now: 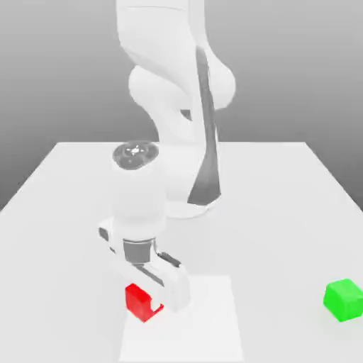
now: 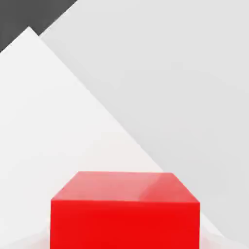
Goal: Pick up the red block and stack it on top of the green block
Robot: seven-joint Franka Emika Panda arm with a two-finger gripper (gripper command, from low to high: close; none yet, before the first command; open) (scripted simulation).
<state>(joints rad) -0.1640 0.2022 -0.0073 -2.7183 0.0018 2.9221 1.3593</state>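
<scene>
Exterior view: gripper (image 1: 154, 301) lowered onto red block (image 1: 141, 301), grip state impossible to tell, presumably for lifting toward green block (image 1: 344, 299), well apart on table (image 1: 283, 213).

Red block (image 1: 141, 302) on white table; green block (image 1: 344, 299) well apart, exterior view's right.

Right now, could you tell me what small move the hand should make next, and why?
Probably close on the red cube-shaped block and lift it straight up. The hand is already down at the block, which sits near the hand view's camera, while the green cube-shaped block lies well off toward the exterior view's right on the white table.
</scene>
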